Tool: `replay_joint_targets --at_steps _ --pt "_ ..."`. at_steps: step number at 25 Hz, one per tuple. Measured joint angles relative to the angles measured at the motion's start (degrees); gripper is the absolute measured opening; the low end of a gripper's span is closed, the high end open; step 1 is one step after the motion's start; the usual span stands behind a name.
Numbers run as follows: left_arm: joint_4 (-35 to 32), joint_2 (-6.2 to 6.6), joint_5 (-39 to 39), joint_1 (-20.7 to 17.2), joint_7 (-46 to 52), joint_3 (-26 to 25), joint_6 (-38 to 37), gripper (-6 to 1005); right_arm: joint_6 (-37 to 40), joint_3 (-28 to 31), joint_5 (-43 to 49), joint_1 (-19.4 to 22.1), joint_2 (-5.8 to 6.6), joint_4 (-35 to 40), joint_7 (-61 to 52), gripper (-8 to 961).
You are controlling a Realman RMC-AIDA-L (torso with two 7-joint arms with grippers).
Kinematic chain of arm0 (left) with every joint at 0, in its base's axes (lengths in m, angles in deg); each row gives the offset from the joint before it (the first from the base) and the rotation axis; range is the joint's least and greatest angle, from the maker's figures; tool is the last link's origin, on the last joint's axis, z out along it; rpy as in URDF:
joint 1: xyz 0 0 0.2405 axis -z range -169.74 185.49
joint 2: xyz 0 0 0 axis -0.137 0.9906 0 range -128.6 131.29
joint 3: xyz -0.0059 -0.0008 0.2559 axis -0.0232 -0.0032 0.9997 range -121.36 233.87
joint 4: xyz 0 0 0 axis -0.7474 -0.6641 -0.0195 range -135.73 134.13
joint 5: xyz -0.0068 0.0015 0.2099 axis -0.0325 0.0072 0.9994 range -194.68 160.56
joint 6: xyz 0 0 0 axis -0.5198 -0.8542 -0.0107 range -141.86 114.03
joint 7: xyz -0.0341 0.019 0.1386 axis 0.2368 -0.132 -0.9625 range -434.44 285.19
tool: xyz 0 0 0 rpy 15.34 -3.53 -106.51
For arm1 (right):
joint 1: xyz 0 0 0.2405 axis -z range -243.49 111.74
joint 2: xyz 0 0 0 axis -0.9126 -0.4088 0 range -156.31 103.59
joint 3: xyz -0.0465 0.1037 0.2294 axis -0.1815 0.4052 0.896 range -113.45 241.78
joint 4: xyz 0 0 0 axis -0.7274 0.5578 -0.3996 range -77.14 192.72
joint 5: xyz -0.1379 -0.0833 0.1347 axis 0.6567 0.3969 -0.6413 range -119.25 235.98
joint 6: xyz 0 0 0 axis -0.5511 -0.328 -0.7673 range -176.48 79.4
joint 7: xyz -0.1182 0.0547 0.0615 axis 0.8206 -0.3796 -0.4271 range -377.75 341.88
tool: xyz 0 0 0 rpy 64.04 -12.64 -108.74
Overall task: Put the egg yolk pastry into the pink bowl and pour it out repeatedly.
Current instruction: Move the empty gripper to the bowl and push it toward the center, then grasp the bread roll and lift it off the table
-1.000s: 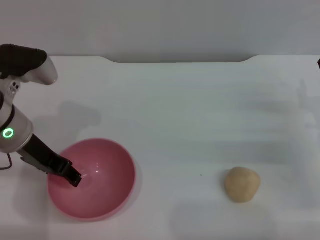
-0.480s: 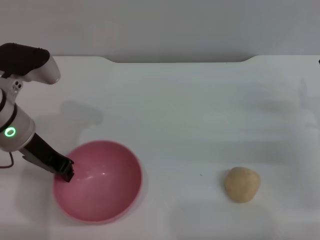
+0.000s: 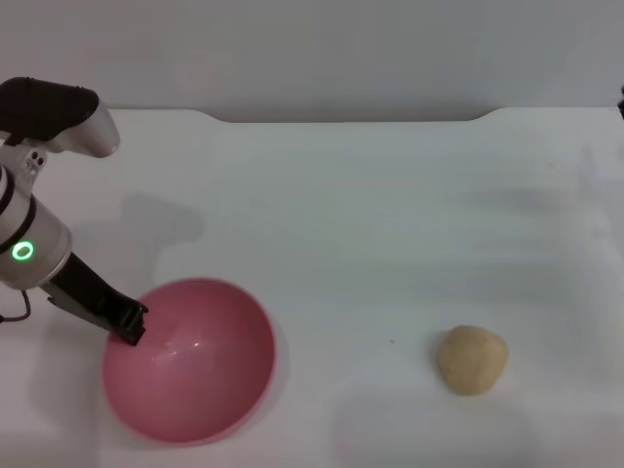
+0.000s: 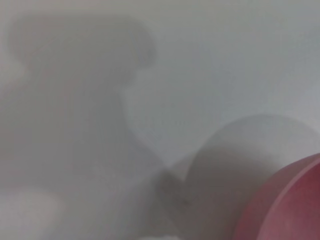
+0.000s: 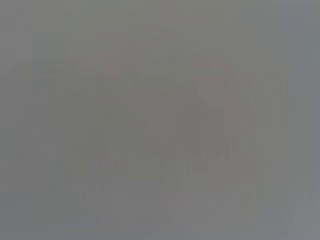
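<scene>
Gripping pink bowl (image 3: 190, 361) rim, apparently, left gripper (image 3: 129, 326)

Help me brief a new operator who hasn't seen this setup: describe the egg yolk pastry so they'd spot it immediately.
Start from the white table and look to the robot's right side, near the front edge. There, well apart from the pink bowl at which the left end effector sits, lies the egg yolk pastry. It is the only small, matte, pale tan lump, resting alone on bare tabletop.
</scene>
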Motion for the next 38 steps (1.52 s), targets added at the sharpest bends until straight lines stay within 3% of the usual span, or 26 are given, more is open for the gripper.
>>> replay_joint_targets --at_steps 3,7,11,13,15,20,26,38 --pt "-0.5 -0.05 -0.3 0.3 0.2 -0.2 0.5 -1 -8.2 -0.2 8.5 -1.9 0.24 5.2 -14.5 507" --pt "-0.6 -0.05 -0.6 0.8 1.3 -1.3 2.5 0 -19.2 -6.4 32.2 -5.5 1.5 14.4 -48.2 506" --pt "-0.6 -0.09 -0.6 1.2 1.8 -1.5 4.8 0 -16.9 -13.4 58.1 -8.5 2.7 23.1 -82.0 506" --pt "-0.7 -0.07 -0.6 1.6 2.3 -1.5 5.5 0 -9.0 -14.2 72.3 -9.9 3.02 29.7 -97.4 506" --pt "-0.7 -0.03 -0.6 1.7 2.6 -1.5 5.9 0 -6.0 -14.2 75.9 -10.5 3.23 31.5 -100.6 506" --pt "-0.8 0.11 0.0 1.8 4.4 -2.2 8.1 -1 15.2 -14.1 95.8 -15.8 4.67 39.5 -110.8 507" --pt "-1.3 0.1 -0.3 2.4 4.9 -4.4 8.9 -1 34.0 -15.9 109.0 -21.1 4.38 44.3 -111.6 507" --pt "-1.8 -0.07 -0.4 3.2 5.0 -3.9 8.3 -1 37.9 -26.2 110.0 -20.7 1.6 45.0 -114.3 500"
